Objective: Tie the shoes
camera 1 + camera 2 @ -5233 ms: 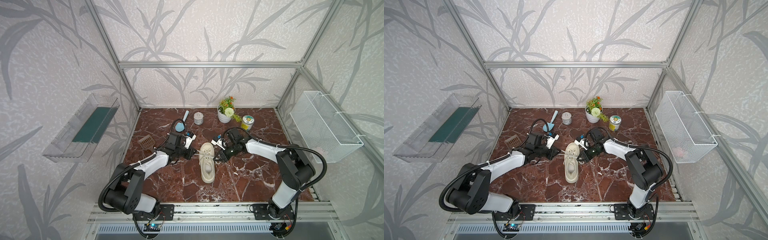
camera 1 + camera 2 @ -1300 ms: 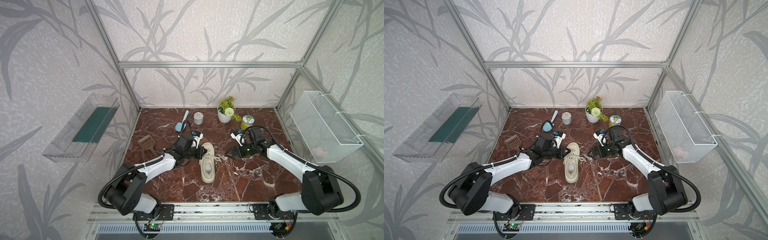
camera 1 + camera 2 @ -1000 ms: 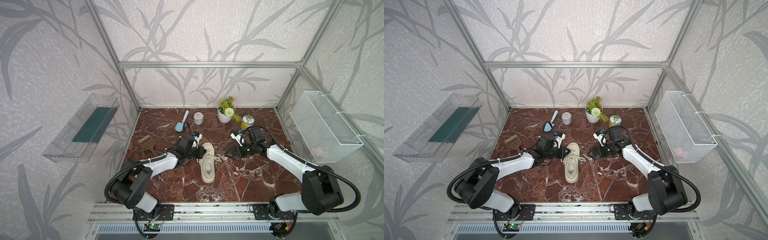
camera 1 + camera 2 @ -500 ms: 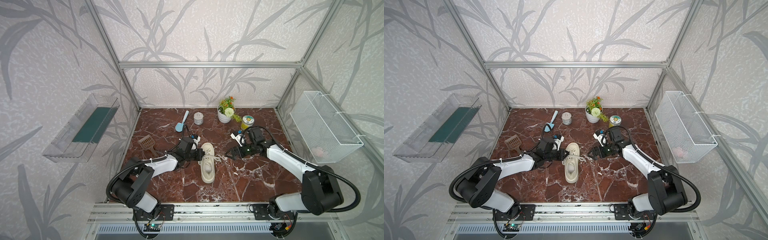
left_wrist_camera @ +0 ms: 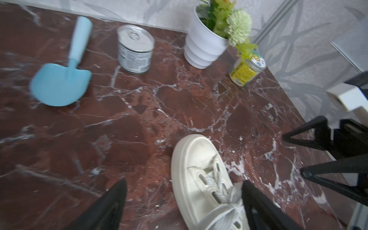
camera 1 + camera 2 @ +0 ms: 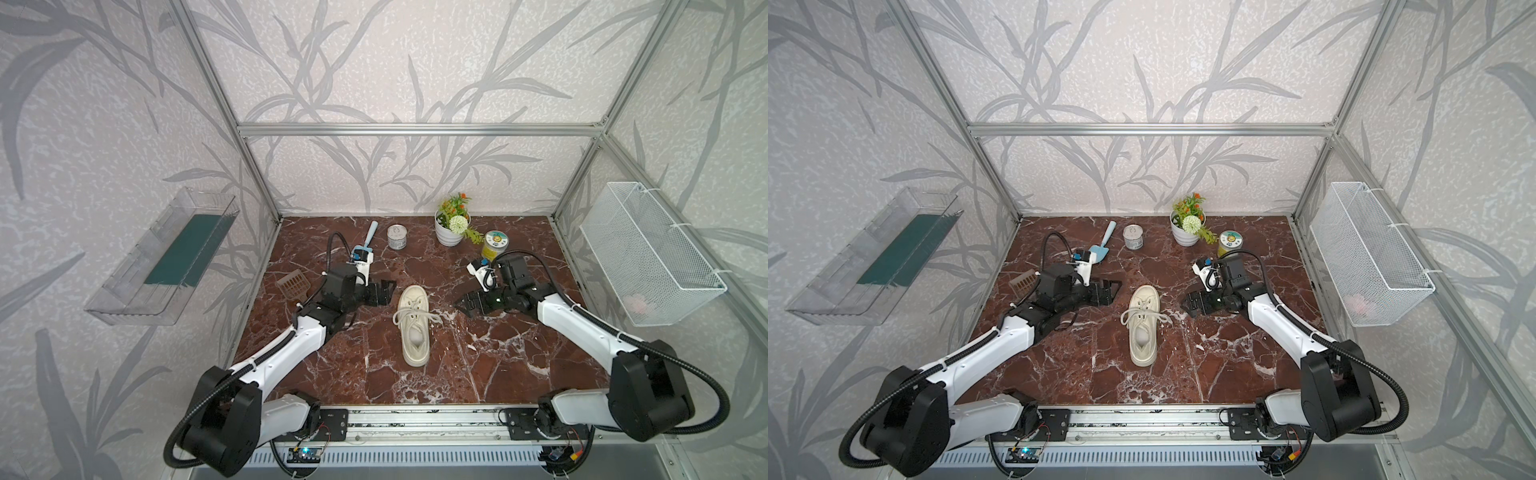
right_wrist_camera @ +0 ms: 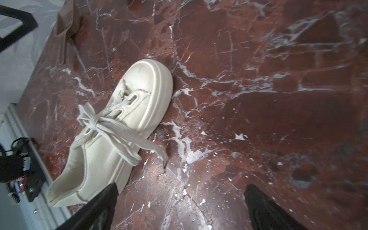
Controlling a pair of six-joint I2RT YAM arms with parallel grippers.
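A: Item, sneaker (image 6: 413, 324); location?
B: Mid-tabletop (image 6: 478, 374); toe toward the back wall; laces (image 7: 111, 127) knotted, loops showing.
A: Hands?
B: Left hand (image 6: 387, 291), right hand (image 6: 464, 305); both open, empty, flanking the toe.

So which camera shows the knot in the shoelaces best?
The right wrist view: the laces are close and sharp, knot and loops in full. Both top views show the shoe whole but its laces tiny; the left wrist view is blurred and crops the knot.

Marble table (image 6: 457, 374) — sneaker (image 6: 413, 328), can (image 6: 396, 237), pot (image 6: 449, 237)
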